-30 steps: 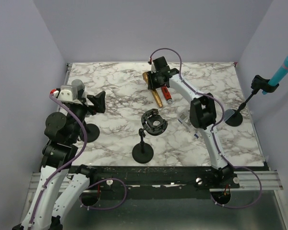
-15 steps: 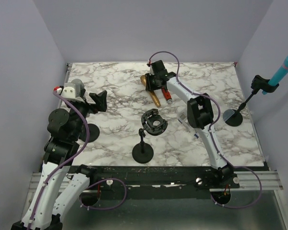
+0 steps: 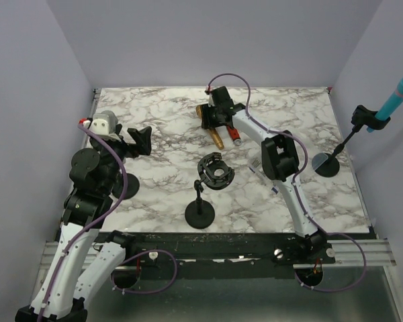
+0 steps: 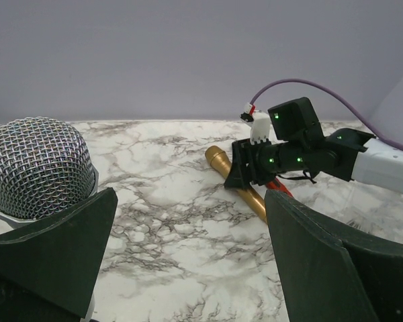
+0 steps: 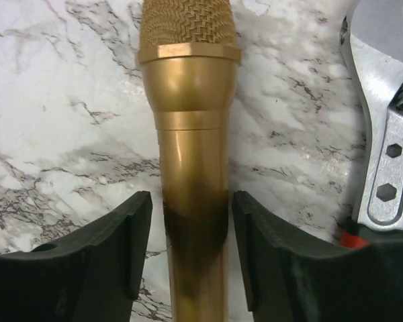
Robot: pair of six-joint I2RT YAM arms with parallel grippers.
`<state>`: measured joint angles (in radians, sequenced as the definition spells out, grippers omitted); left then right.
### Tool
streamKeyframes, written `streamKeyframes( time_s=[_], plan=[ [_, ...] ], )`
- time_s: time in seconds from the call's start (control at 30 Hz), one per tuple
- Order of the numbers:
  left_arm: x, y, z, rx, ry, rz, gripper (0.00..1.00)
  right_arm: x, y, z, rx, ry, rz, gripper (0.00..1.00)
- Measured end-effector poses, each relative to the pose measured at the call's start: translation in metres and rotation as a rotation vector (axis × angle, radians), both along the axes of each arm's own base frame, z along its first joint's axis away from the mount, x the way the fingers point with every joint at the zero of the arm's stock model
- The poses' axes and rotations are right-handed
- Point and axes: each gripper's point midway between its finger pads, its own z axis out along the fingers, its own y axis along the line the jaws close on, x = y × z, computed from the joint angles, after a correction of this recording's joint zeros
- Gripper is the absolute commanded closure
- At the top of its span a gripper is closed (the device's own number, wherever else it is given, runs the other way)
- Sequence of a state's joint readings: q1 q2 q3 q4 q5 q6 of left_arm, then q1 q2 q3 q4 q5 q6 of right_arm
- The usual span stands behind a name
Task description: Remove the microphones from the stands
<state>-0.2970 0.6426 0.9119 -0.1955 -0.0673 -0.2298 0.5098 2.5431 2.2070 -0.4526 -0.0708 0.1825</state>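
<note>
A gold microphone (image 3: pixel 217 138) lies flat on the marble table, also seen in the right wrist view (image 5: pixel 191 154) and the left wrist view (image 4: pixel 240 185). My right gripper (image 3: pixel 212 121) is open, its fingers (image 5: pixel 104 258) on either side of the gold handle with small gaps (image 5: pixel 191 258). A silver mesh-headed microphone (image 3: pixel 105 123) sits at the left beside my left gripper (image 3: pixel 144 139), its head at the left in the left wrist view (image 4: pixel 37 165). The left gripper (image 4: pixel 188 268) is open and empty. An empty black clip stand (image 3: pixel 214 172) stands mid-table.
A turquoise microphone (image 3: pixel 399 90) sits in a stand at the right edge, its round base (image 3: pixel 328 165) on the table. A red-handled metal tool (image 3: pixel 235 137) lies right beside the gold microphone, and shows in the right wrist view (image 5: pixel 384 151). A black round base (image 3: pixel 125 185) stands at the left.
My right gripper has shifted slightly left and farther along the gold microphone. My left gripper has moved a little down and away from the near edge.
</note>
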Motion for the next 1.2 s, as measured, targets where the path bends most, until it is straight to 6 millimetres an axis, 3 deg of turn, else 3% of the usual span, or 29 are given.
streamKeyframes(
  time_s=[0.33,0.53,0.67,0.77,0.87,0.97,1.07,1.2],
  plan=[
    [0.001,-0.002,-0.002,-0.001,0.006,-0.008,0.07,-0.004,0.004,0.003,-0.012,0.001,0.015,0.14],
    [0.000,-0.002,-0.001,-0.003,0.003,-0.010,0.07,-0.010,-0.003,0.009,-0.049,0.031,0.000,0.01],
    [0.000,-0.003,-0.001,-0.005,0.003,-0.015,0.07,-0.011,-0.012,0.023,-0.083,0.023,-0.029,0.00],
    [0.000,-0.003,0.000,-0.005,0.003,-0.018,0.07,-0.012,-0.021,0.050,-0.101,-0.008,-0.055,0.00],
    [-0.001,-0.004,0.000,-0.005,0.003,-0.024,0.06,-0.016,-0.033,0.096,-0.097,-0.073,-0.089,0.00],
    [-0.002,-0.009,0.000,-0.008,0.000,-0.050,0.05,-0.033,-0.050,0.145,-0.076,-0.134,-0.132,0.00],
    [-0.005,-0.021,0.003,-0.014,-0.010,-0.120,0.05,-0.062,-0.069,0.180,-0.033,-0.177,-0.177,0.00],
    [-0.012,-0.044,0.006,-0.023,-0.016,-0.255,0.04,-0.111,-0.092,0.185,0.027,-0.165,-0.200,0.00]
  ],
)
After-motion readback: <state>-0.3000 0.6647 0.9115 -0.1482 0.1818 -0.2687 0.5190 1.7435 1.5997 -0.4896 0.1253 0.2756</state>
